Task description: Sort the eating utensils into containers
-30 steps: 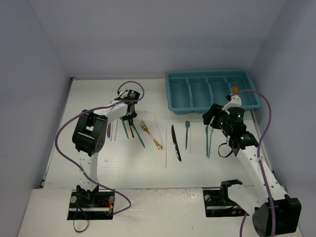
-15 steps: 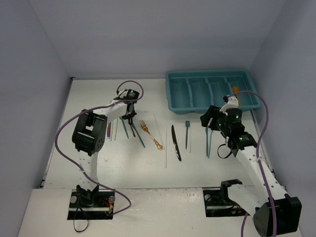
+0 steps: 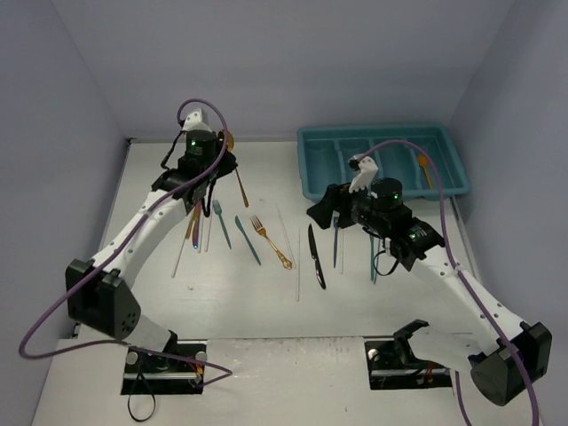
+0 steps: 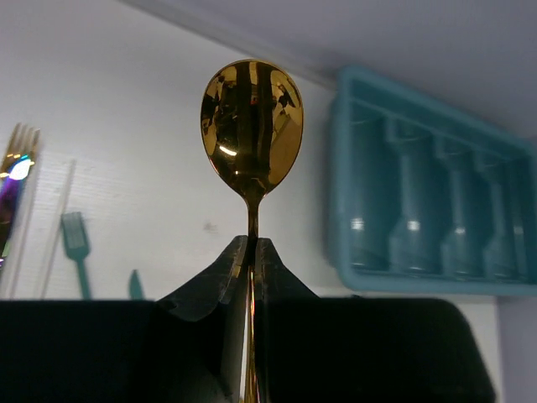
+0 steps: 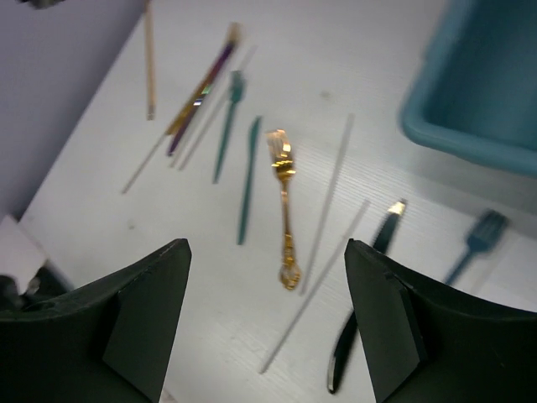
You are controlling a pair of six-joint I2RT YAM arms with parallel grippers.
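**Left arm up with spoon, right arm swung in**

Since a second ago the left gripper has risen off the pile at the left of the table and drawn back toward the far wall, taking a gold spoon with it. The right gripper has left the tray front and swung left, over the loose cutlery.

In the left wrist view the fingers are clamped on the spoon's thin neck, bowl upright above them, with the tray off to the right and well apart. The right gripper's fingers stand wide apart with nothing between them, and it hangs above the gold fork and black knife. One orange piece lies in the tray's right end. The rest are on the table.

Likely troubles from here:
- the spoon turning or slipping, since the hold is on a narrow, glossy neck with the long handle hanging free
- the two arms meeting, as the right one sits between the spoon and the tray
- the trailing handle catching the tray's wall if it comes in low
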